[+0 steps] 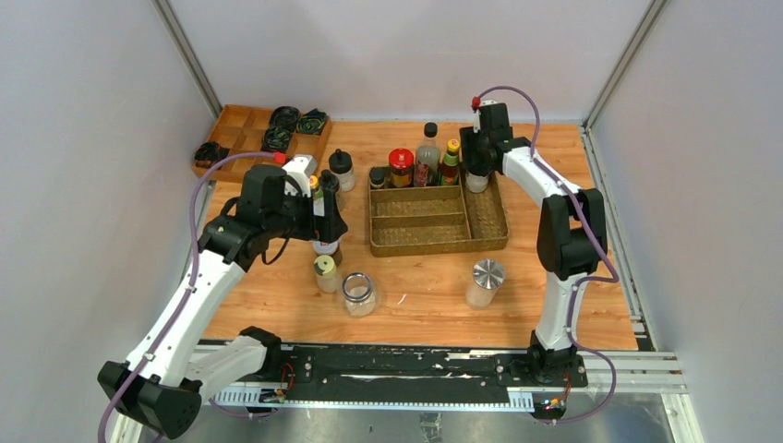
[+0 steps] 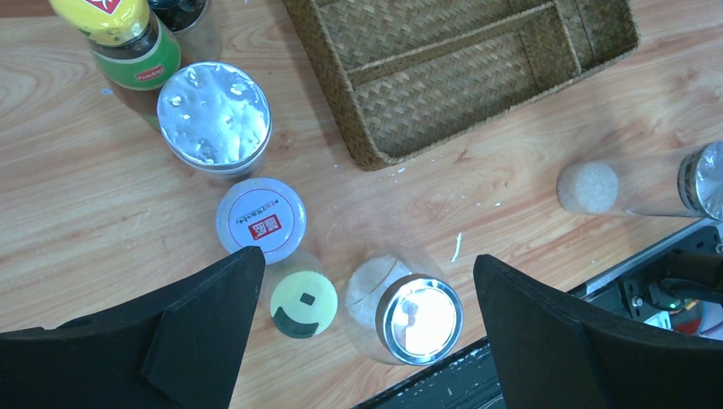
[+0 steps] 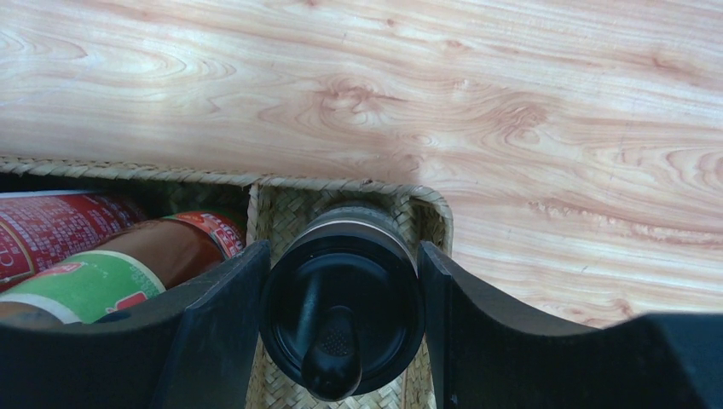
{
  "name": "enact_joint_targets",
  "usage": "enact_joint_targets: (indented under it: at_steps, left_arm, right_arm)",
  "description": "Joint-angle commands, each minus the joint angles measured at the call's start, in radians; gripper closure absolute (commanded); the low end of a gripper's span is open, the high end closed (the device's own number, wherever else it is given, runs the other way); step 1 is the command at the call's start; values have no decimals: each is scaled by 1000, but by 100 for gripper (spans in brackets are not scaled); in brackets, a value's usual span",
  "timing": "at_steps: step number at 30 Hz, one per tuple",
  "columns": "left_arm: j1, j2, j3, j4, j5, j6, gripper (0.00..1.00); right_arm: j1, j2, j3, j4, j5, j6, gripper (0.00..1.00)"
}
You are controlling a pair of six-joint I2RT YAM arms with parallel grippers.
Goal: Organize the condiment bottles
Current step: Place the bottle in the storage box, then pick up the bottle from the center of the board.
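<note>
My left gripper (image 1: 330,221) (image 2: 367,256) is open and empty, hovering above loose condiment bottles left of the woven tray (image 1: 439,242). Under it stand a yellow-capped shaker (image 2: 303,302) (image 1: 325,272), a clear jar with a silver lid (image 2: 418,317) (image 1: 359,293), a white-lidded jar (image 2: 260,220), a foil-lidded jar (image 2: 215,115) and a yellow-capped bottle with a green label (image 2: 128,34). My right gripper (image 1: 477,159) (image 3: 341,247) is shut on a black-capped bottle (image 3: 341,311) in the far right corner of the tray (image 3: 273,200). Several bottles (image 1: 427,157) stand along the tray's back row.
A tall clear shaker with a silver lid (image 1: 486,281) stands near the front right of the tray. A black-capped bottle (image 1: 342,170) stands left of the tray. A wooden compartment box with dark coils (image 1: 242,129) sits at the back left.
</note>
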Motion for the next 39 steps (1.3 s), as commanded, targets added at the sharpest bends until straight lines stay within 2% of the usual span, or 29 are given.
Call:
enact_joint_targets:
  at_steps: [1,6,14,20,26,30,34,39]
  left_arm:
    - [-7,14,26,-11,17,16,0]
    - [-7,19,25,-11,15,16,0]
    - [-7,6,21,-12,18,11,0]
    - [-7,-7,18,-12,7,11,0]
    - [-7,-9,27,-13,-1,11,0]
    - [-7,-14,25,-12,-9,8,0]
    - [-7,-19,13,-13,-15,8,0]
    - [-7,-36,-2,-23,-22,9,0]
  right_arm:
    - [-11,-11,13,82,32,-25,53]
    - [-23,-10,8,88,15,-12,50]
    - [-34,-21,-25,76,-27,30,8]
    - [-35,-143,-79,36,6,49,6]
    - [25,-523,-254,-106,155,73,6]
    - [70,-795,-411,-286,50,165,8]
    - [221,-1032,-622,-404,20,270,9]
    - [386,-1245,-761,-531,88,414,11]
